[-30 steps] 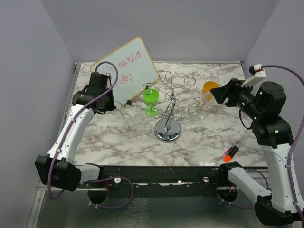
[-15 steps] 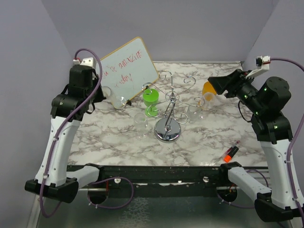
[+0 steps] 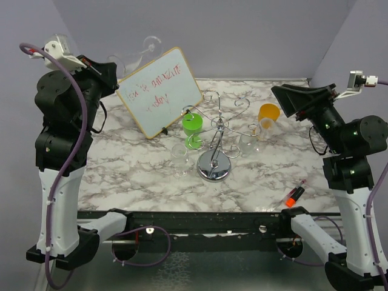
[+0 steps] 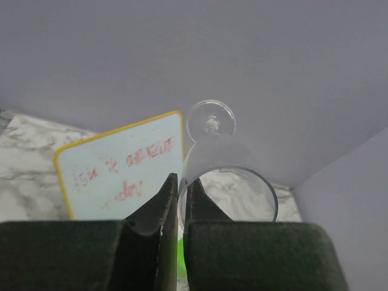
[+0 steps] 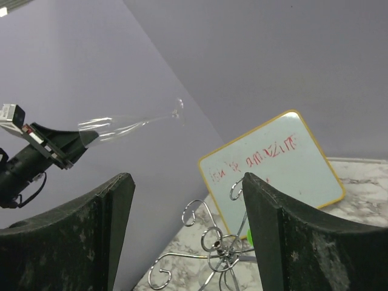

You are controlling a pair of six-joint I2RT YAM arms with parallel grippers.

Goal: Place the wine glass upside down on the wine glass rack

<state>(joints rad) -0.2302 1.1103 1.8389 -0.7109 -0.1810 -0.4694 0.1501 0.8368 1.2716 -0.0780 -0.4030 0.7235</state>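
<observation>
The left hand pinches the wine glass by its rim. Below and ahead of it a whiteboard leans, beside the wine glass rack. The right hand gapes, empty.

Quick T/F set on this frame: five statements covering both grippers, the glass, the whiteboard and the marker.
1. The left gripper is shut on the rim of the wine glass. True.
2. The wine glass hangs on the wine glass rack. False: it is held in the air, up and to the left, apart from the rack.
3. The right gripper is open and empty. True.
4. The whiteboard lies flat on the table. False: it stands propped up, tilted.
5. A red marker lies on the table's near right. True.
</observation>
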